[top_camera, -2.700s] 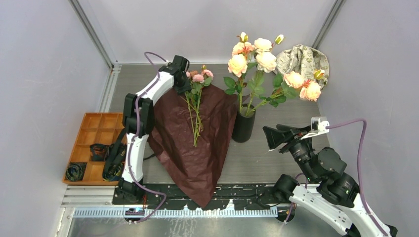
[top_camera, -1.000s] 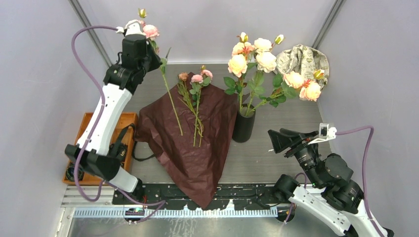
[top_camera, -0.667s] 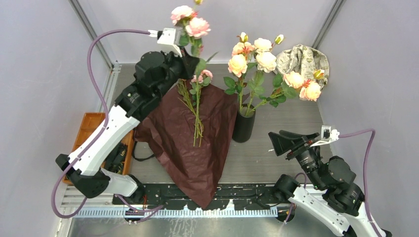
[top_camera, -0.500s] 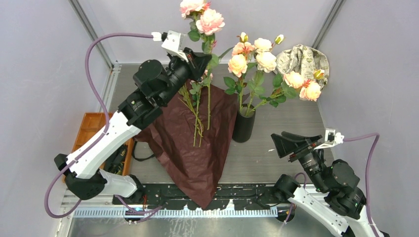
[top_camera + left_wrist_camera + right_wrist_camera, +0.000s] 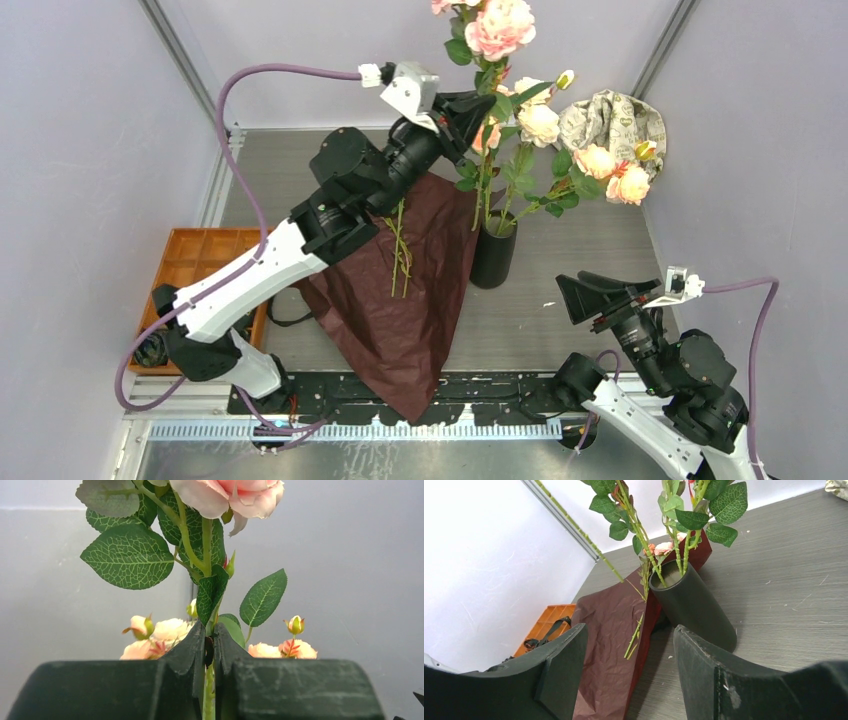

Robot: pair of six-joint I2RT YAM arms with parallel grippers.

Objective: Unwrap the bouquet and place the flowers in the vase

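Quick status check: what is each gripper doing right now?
Left gripper: closed, holding the pink rose stem.
Right gripper: open, holding nothing.

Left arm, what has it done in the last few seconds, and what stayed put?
The left gripper closed on a pink rose with a long green stem from the dark red wrapping paper, lifted it and swung it right, toward the matte black cylinder vase. The remaining stems on the paper, the roses already in the vase and the open right gripper barely changed.
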